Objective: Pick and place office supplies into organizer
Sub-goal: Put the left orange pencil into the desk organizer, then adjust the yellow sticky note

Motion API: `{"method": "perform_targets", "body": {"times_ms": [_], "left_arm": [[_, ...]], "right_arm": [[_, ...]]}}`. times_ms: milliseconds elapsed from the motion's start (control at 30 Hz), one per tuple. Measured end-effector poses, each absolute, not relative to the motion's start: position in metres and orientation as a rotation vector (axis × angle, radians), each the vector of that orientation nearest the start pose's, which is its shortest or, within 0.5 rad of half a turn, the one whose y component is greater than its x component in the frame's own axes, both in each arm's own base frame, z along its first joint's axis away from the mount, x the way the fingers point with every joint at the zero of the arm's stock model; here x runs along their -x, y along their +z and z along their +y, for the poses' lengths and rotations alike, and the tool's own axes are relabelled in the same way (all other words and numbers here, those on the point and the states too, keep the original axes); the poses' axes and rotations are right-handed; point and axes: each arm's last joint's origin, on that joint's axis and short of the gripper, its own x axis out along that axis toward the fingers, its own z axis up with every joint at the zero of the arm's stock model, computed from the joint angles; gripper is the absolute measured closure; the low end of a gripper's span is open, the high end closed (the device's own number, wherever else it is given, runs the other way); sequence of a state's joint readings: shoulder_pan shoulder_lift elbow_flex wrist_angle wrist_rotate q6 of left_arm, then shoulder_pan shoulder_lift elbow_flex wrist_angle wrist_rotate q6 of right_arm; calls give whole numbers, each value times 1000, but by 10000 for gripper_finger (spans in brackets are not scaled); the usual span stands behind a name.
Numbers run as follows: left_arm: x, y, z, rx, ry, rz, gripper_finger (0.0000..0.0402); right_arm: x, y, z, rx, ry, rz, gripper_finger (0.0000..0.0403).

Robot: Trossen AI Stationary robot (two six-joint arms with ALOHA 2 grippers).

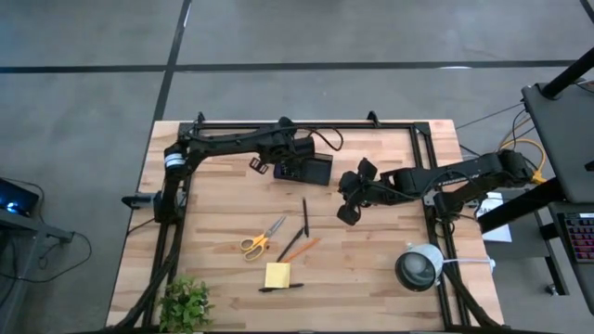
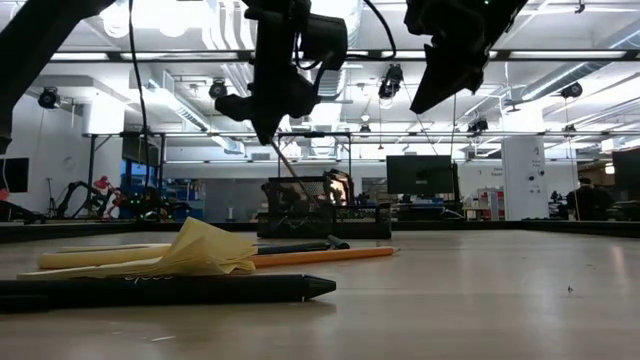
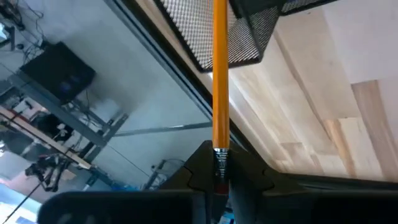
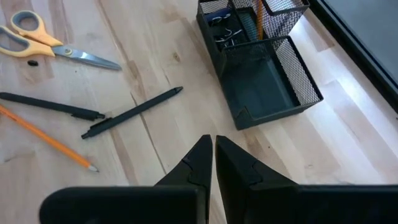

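The organizer (image 4: 264,81), a dark mesh box with several compartments, stands at the table's far middle (image 1: 317,171). My left gripper (image 2: 272,124) hangs above it, shut on an orange pencil (image 3: 220,74) that slants down into the organizer's far compartment (image 4: 258,22). My right gripper (image 4: 213,155) is shut and holds nothing, hovering just right of the organizer (image 1: 350,206). On the table lie yellow-handled scissors (image 1: 263,237), black pens (image 1: 304,215), another orange pencil (image 4: 46,140) and a yellow sticky-note pad (image 1: 277,275). My left gripper pinches the pencil's upper end, at its metal band (image 3: 221,157), between its two fingers. The fingers slant down from above, in line with the pencil. The pencil hangs tilted below them, with its lower end inside the organizer (image 2: 300,205).
A green plant (image 1: 186,302) stands at the near left corner and a round grey-white lamp (image 1: 419,267) at the near right. Another black pen (image 1: 279,289) lies by the pad. Bare wood lies between the organizer and the loose items.
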State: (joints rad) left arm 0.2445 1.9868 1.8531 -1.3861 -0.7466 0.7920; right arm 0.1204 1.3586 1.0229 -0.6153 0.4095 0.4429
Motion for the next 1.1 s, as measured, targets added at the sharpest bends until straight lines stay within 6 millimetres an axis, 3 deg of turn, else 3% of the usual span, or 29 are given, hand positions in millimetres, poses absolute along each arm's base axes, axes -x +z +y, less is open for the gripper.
{"method": "perform_targets", "body": {"times_ms": [267, 400, 533, 633, 733, 833, 967, 1100], "left_arm": [[-364, 287, 111, -895, 236, 1758, 311], [-358, 299, 106, -856, 306, 1716, 263], [-348, 320, 89, -781, 406, 1614, 226], [-336, 340, 66, -645, 376, 1487, 212], [-325, 356, 41, -323, 275, 1331, 211], [-317, 359, 17, -45, 210, 1237, 223], [-302, 343, -15, -1, 174, 1242, 260], [-288, 313, -46, 41, 115, 1292, 315]], "right_arm": [[-270, 261, 22, -177, -436, 841, 392], [-274, 261, 25, -217, -366, 838, 390], [-279, 256, 26, -250, -321, 843, 375], [-287, 247, 28, -235, -250, 886, 359], [-297, 231, 32, -191, -134, 953, 346], [-306, 217, 35, -192, -63, 1004, 341], [-318, 206, 39, -175, 19, 1062, 346], [-325, 202, 50, -25, 129, 1100, 366]]}}
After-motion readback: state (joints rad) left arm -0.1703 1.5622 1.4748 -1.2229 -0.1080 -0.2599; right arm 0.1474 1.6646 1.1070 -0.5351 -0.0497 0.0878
